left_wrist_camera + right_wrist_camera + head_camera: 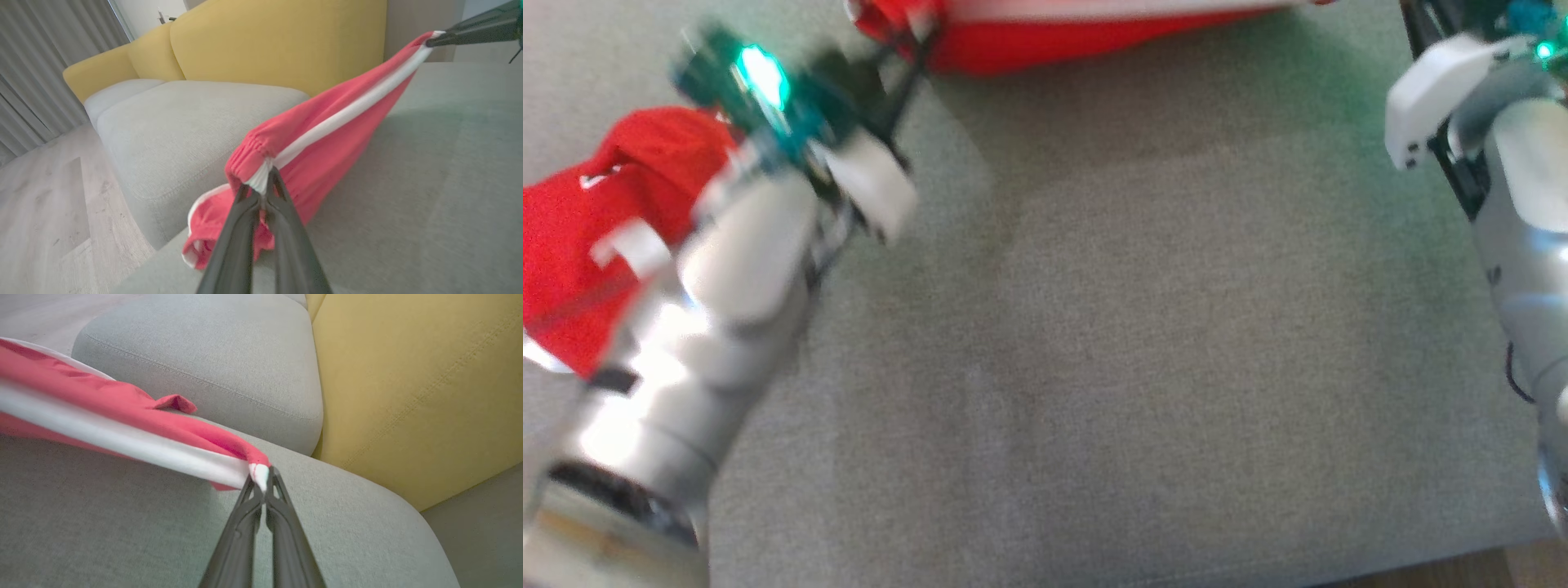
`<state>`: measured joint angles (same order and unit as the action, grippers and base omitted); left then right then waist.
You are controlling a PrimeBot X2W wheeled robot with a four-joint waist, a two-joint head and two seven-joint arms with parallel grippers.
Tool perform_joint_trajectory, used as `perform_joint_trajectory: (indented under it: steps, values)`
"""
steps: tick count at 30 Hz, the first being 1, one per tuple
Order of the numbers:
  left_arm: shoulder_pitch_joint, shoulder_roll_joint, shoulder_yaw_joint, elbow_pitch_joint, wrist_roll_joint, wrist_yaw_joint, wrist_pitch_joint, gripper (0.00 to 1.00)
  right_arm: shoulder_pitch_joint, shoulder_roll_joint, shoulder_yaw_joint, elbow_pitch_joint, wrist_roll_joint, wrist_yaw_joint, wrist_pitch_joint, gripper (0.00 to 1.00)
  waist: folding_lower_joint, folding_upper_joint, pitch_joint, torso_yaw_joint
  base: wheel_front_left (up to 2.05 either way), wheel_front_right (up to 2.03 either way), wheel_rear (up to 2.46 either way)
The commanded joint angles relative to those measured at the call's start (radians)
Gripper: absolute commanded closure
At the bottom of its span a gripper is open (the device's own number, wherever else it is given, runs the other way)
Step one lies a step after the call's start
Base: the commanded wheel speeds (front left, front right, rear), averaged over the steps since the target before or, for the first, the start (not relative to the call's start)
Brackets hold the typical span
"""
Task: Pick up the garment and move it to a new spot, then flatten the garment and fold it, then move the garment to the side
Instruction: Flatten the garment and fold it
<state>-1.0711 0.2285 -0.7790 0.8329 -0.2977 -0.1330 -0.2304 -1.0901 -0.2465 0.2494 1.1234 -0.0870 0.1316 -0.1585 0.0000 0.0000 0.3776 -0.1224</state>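
Left gripper [263, 185]: clenching on the garment [327, 134], nipping the white-banded elastic edge right at the fingertips.
Left arm pose: reaching forward, left forearm [727, 269] angling up from the lower left of the head view, showing blurred.
Right gripper [261, 479]: clamping the other end of the white stripe at its tips, fingers pressing together.
Right arm pose: right forearm [1527, 245] running up the right edge of the head view, wrist bending toward the top corner.
Garment: stretching taut between the two pairs of jaws above the grey cushion [429, 183], loose red folds bunching just beneath the left tips.
Beyond jaws: yellow backrest [408, 375] standing past the right tips; wood floor [41, 204] lying left of the left fingers.
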Motion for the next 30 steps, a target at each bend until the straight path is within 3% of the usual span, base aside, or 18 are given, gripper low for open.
perform_joint_trajectory:
  steps: [1,10,14,19,25,30]
  values:
    - [-0.019,0.040,0.020,-0.029,-0.014,0.004,-0.011,1.00,0.001,-0.029,0.022,-0.005,0.027,-0.001,0.009,1.00,0.0000,0.0000,-0.036,0.010,0.00,0.00,0.00]
    - [0.229,0.059,-0.063,-0.137,-0.071,0.004,-0.001,1.00,0.141,-0.108,0.250,0.029,0.251,-0.001,0.126,1.00,0.0000,0.0000,-0.176,0.019,0.00,0.00,0.00]
    - [0.316,0.065,-0.080,-0.215,-0.087,0.025,0.022,1.00,0.224,-0.182,0.353,-0.062,0.387,-0.001,0.220,1.00,0.0000,0.0000,-0.231,0.008,0.00,0.00,0.00]
    - [0.423,0.075,-0.103,-0.340,-0.104,0.060,0.067,1.00,0.340,-0.343,0.449,-0.265,0.553,-0.001,0.350,1.00,0.0000,0.0000,-0.280,-0.009,0.00,0.00,0.00]
    - [0.535,0.106,-0.132,-0.524,-0.119,0.106,0.139,1.00,0.500,-0.547,0.418,-0.546,0.705,-0.001,0.506,1.00,0.0000,0.0000,-0.294,-0.011,0.00,0.00,0.00]
    - [0.564,0.134,-0.121,-0.634,-0.127,0.149,0.178,1.00,0.598,-0.606,0.286,-0.733,0.700,-0.001,0.564,1.00,0.0000,0.0000,-0.279,0.000,0.00,0.00,0.00]
